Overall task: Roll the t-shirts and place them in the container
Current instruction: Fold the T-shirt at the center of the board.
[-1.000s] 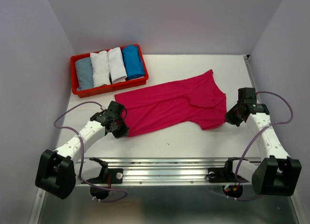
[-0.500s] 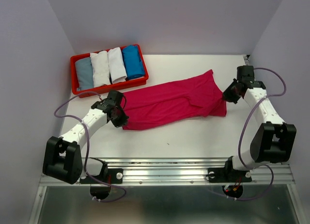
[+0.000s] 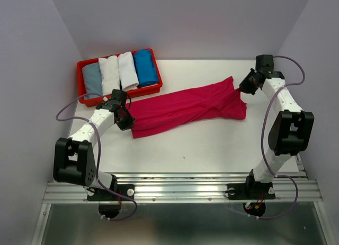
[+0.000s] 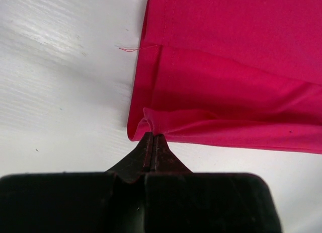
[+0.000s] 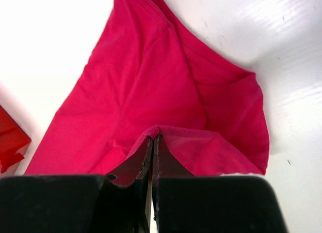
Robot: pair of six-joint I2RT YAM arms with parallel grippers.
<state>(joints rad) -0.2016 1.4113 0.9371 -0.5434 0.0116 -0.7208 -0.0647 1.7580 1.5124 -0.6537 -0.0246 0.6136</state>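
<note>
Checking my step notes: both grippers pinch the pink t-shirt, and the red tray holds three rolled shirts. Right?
Wrong count. The red tray holds four rolled shirts, not three: one grey-blue, two white, one blue, as the top external view shows. The left gripper and right gripper do both pinch the pink t-shirt.

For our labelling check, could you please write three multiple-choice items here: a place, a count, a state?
1. Where does the red plastic tray stand on the white table? A) far left B) near right C) centre
2. How many rolled cloth t-shirts lie in it? A) two B) four C) six
3. How are the left gripper and right gripper? A) both open B) one open C) both shut on the magenta-pink cloth t-shirt
1 A: it sits far left. 2 B: grey-blue, two white, blue. 3 C: wrist views show jaws pinching pink cloth.
</note>
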